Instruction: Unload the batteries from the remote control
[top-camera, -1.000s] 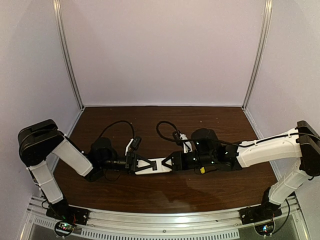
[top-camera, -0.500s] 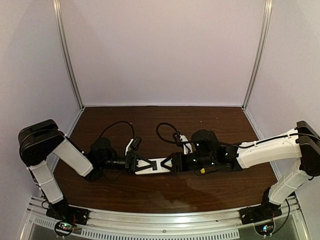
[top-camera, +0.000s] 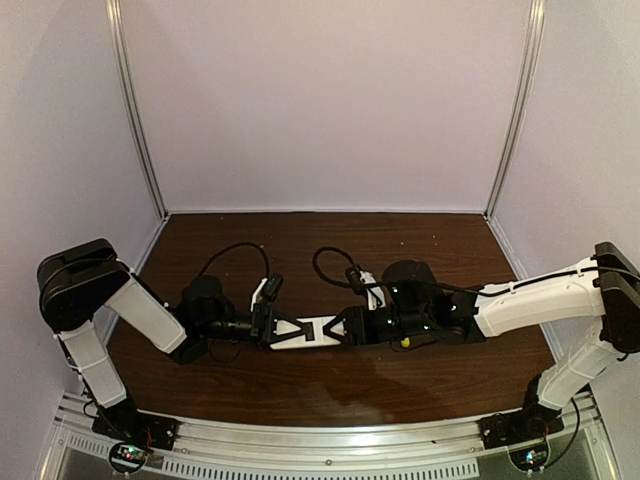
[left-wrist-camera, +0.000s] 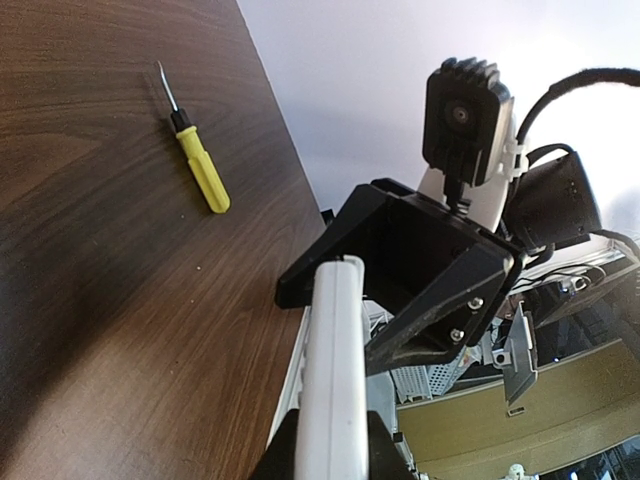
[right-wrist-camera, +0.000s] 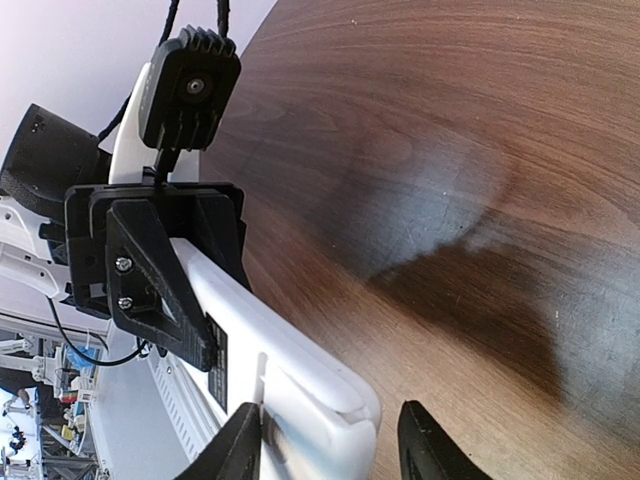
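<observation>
The white remote control (top-camera: 312, 330) hangs just above the table, level between the two arms. My left gripper (left-wrist-camera: 330, 452) is shut on one end of it, with the white body (left-wrist-camera: 332, 380) running away from the fingers. At the other end my right gripper (right-wrist-camera: 332, 446) stands open around the remote (right-wrist-camera: 290, 375). One fingertip (right-wrist-camera: 238, 445) lies against it and the other fingertip (right-wrist-camera: 430, 440) is clear of it. The remote's back, with a dark label (right-wrist-camera: 217, 352) and a cover seam, faces the right wrist camera. The batteries are hidden.
A yellow-handled screwdriver (left-wrist-camera: 200, 168) lies on the brown table (top-camera: 300, 385), showing under my right arm as a yellow spot (top-camera: 404, 341). Black cables (top-camera: 235, 250) loop behind both wrists. Pale walls and metal posts (top-camera: 135, 110) enclose the table.
My right gripper's jaws have parted from the remote's end and the right wrist has shifted slightly. The left gripper and the remote have stayed put.
</observation>
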